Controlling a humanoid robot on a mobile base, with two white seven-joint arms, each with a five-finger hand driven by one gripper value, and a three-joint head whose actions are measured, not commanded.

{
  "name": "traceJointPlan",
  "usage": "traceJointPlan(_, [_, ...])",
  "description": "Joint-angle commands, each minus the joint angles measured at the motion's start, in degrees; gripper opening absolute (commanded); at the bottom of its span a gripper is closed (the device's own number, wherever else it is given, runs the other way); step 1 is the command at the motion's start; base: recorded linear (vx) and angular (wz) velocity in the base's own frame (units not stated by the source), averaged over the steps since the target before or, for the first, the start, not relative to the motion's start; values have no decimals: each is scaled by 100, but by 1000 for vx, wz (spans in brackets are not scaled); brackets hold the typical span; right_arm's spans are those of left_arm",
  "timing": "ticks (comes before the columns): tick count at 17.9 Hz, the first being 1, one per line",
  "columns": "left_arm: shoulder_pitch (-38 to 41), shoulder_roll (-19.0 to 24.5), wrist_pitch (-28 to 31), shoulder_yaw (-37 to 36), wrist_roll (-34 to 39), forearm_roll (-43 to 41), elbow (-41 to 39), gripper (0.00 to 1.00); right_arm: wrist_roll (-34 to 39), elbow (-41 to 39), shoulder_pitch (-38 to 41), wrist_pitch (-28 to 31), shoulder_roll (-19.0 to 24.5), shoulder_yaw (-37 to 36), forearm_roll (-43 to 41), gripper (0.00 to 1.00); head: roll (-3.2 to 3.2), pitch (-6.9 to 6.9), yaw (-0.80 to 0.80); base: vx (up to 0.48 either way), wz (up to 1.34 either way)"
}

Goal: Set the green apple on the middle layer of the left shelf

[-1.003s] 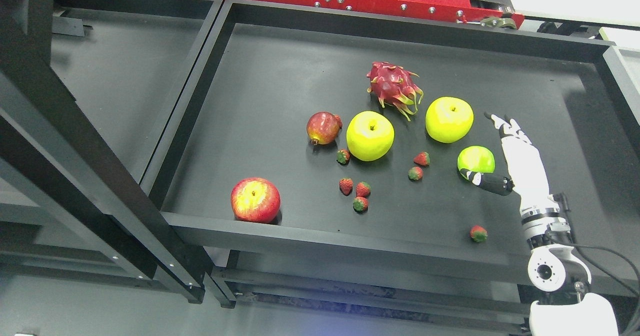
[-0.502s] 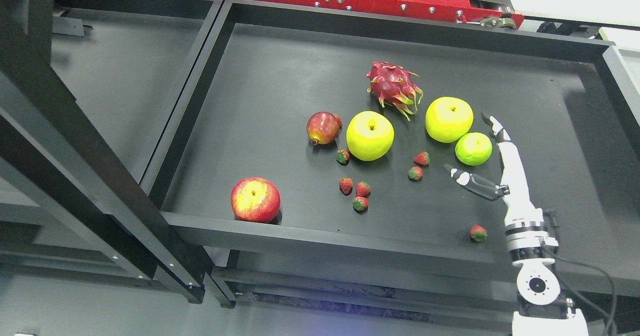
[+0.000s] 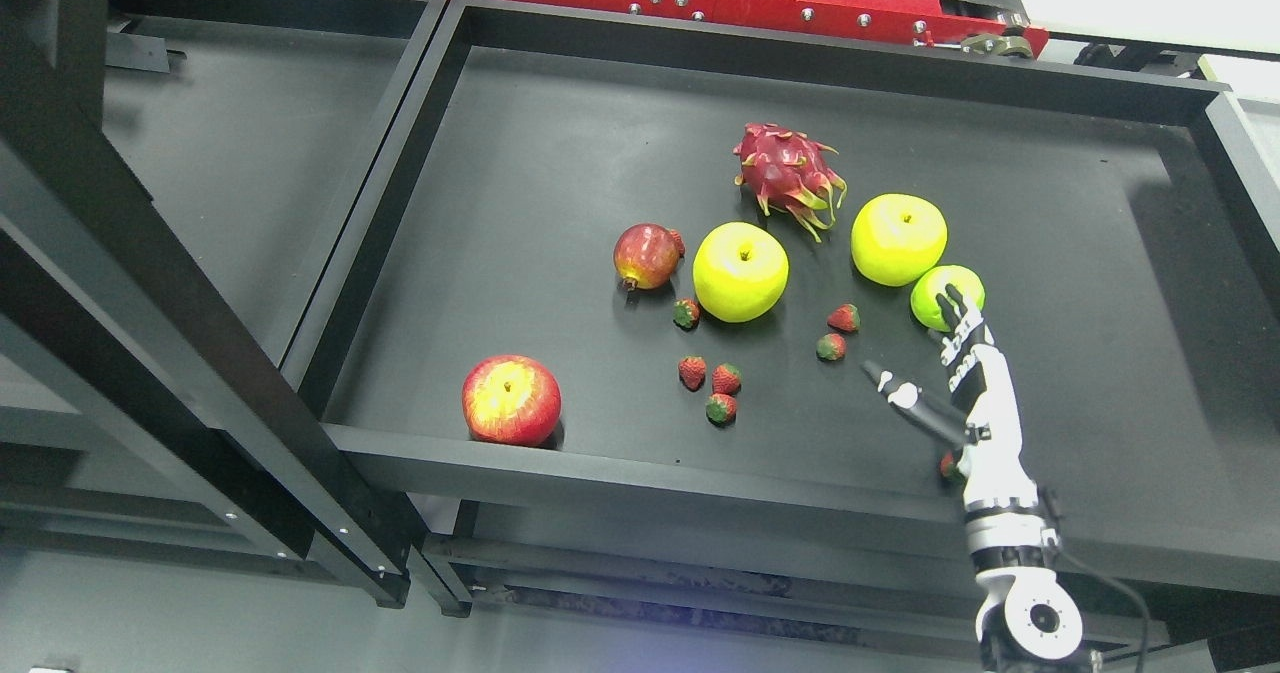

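Well, the right robot hand (image 3: 935, 368) hovered open, fingertips just touching the green apple (image 3: 944, 296) beside the yellow apple (image 3: 898, 238) — nothing gripped, placement undone.

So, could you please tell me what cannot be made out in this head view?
- Small green apple: its near side is hidden behind the right hand, so contact with the fingers is unclear.
- Lone strawberry near the black shelf's front rim: mostly covered by the right wrist.
- Right arm: cut off by the bottom edge.
- Left hand: out of view.
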Motion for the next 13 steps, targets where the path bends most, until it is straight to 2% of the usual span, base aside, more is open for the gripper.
traceJointPlan(1, [-5, 100, 2, 0, -2, 0, 0, 100, -37, -145, 348, -74, 189, 75, -607, 100, 0, 0, 0, 0, 0])
traceJointPlan(13, [4, 100, 2, 0, -2, 0, -8, 100, -55, -303, 348, -74, 189, -30, -598, 100, 0, -1, 0, 0, 0])
